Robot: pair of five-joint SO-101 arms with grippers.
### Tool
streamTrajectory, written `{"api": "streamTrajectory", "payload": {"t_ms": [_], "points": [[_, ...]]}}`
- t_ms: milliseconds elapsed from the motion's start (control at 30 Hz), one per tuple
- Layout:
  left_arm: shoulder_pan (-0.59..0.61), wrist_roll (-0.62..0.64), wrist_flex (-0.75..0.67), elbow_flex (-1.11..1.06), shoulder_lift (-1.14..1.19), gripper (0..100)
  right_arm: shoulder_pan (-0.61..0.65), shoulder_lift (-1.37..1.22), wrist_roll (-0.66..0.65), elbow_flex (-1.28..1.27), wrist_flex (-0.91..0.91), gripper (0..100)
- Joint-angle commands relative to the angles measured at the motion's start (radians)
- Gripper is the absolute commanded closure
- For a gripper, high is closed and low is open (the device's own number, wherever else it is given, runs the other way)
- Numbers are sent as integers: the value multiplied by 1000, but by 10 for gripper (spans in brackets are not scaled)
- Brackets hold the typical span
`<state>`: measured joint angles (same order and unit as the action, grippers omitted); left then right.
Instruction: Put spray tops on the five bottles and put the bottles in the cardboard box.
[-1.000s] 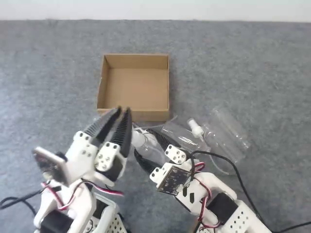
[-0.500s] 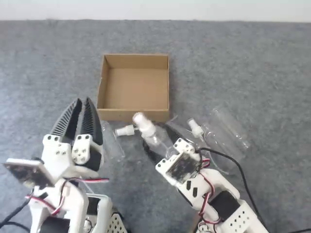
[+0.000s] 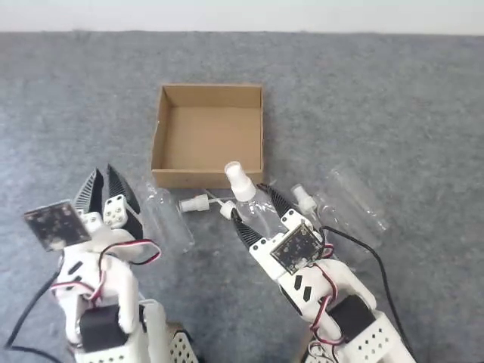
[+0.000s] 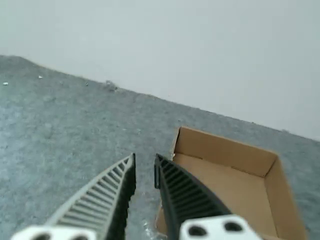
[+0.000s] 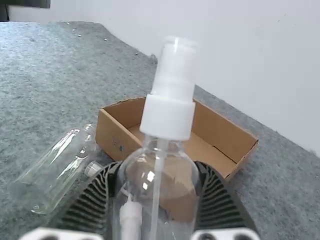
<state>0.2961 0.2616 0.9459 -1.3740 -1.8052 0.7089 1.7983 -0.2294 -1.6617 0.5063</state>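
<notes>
My right gripper is shut on a clear bottle that carries a white spray top. The bottle is tilted up just in front of the cardboard box. In the right wrist view the bottle stands between the dark fingers, its top in front of the box. My left gripper hangs at the left, narrowly open and holding nothing. In its own view the left gripper points at the mat just left of the box.
A topless bottle lies on the grey mat between the arms, also seen beside the box. Loose spray tops lie in front of the box. More clear bottles and a spray top lie to the right.
My left gripper has pulled back to the left, away from the bottle. The right gripper has turned the capped bottle up toward the box.
</notes>
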Motion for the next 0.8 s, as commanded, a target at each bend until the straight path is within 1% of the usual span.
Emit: {"api": "streamTrajectory", "payload": {"t_ms": [0, 100, 300, 400, 533, 700, 767], "points": [[-29, -51, 3, -1, -8, 945, 28, 18, 63, 17, -47, 991], [-89, -80, 6, -4, -8, 945, 108, 18, 68, 32, -47, 991], [-201, -129, 5, -27, -8, 945, 283, 18, -32, 23, -48, 991], [-272, -170, 5, -45, -8, 945, 338, 18, -46, 23, -50, 991], [-354, -232, 12, -54, -12, 945, 349, 18, -46, -3, -48, 991], [-485, -307, 63, -51, -14, 945, 348, 16, -46, -21, -31, 991], [-517, -327, 78, -50, -14, 945, 340, 16, -46, -21, -30, 991]]}}
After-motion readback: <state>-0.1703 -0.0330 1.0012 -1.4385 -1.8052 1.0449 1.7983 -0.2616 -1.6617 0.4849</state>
